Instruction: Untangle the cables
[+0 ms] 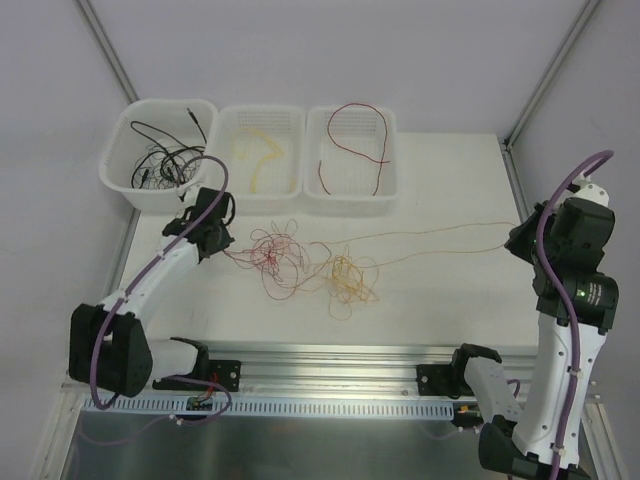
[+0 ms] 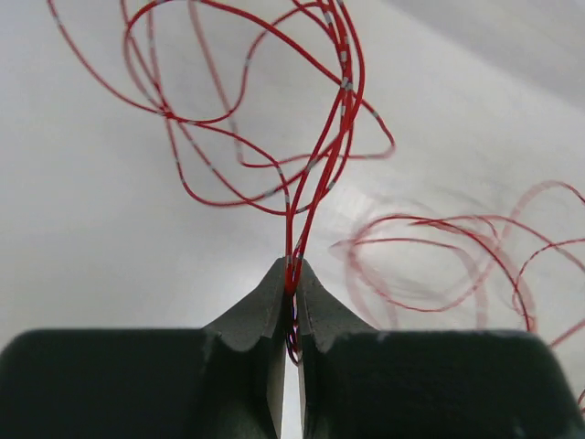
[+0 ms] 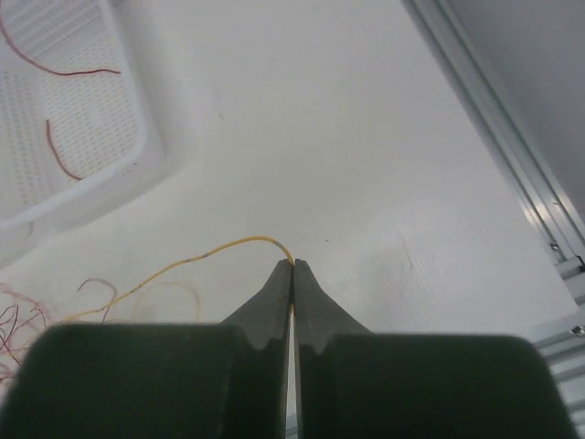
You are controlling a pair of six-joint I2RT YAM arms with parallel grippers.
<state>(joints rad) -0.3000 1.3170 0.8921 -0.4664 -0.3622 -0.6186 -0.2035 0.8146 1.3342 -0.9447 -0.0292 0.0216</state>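
A tangle of thin red cables [image 1: 280, 255] and yellow cables [image 1: 350, 278] lies on the white table. My left gripper [image 1: 216, 242] sits at the tangle's left edge, shut on red cables [image 2: 315, 174] that loop up from its tips [image 2: 293, 267]. My right gripper [image 1: 520, 238] is at the far right, shut on one yellow cable [image 3: 196, 259] at its tips [image 3: 292, 265]. That yellow cable [image 1: 440, 232] stretches left across the table to the tangle.
Three white baskets stand at the back: the left one [image 1: 115, 165] holds black cables, the middle one [image 1: 296, 150] yellow cables, the right one [image 1: 392, 160] a red cable. The right basket's corner [image 3: 137, 137] shows in the right wrist view. An aluminium rail [image 1: 330, 360] runs along the near edge.
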